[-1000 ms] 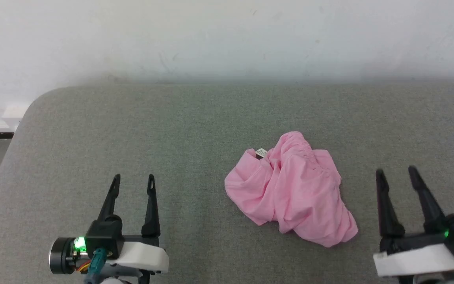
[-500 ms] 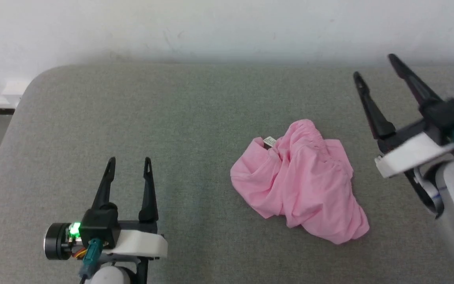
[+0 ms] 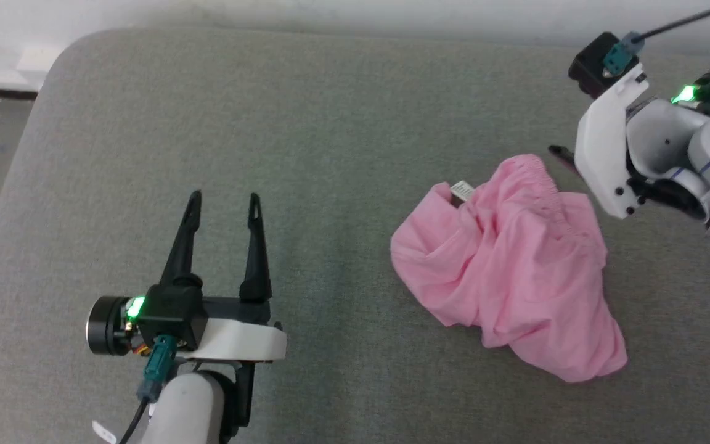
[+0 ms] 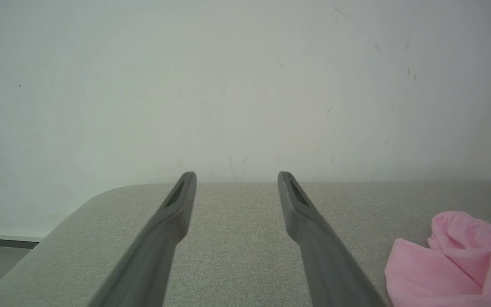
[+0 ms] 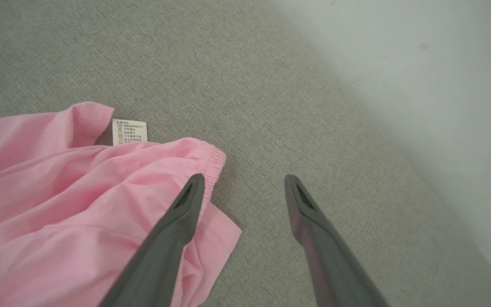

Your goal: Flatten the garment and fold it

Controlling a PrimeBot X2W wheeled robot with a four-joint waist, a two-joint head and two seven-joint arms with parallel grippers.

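My right claw (image 5: 243,179) hangs wide open at the gathered waistband edge of the garment (image 5: 58,192), one finger over the pink cloth (its white tag (image 5: 129,131) is nearby). The garment lies crumpled on the grey fabric surface (image 3: 330,123). My left claw (image 3: 224,197), also spread, is well left of it.

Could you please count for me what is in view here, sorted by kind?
Garments: 1, the pink shorts, crumpled.
Tags: 1, the white tag on the shorts.
Grippers: 2, the left gripper and the right gripper, both open.
Surfaces: 1, the grey cushion under it all.
Total: 5.
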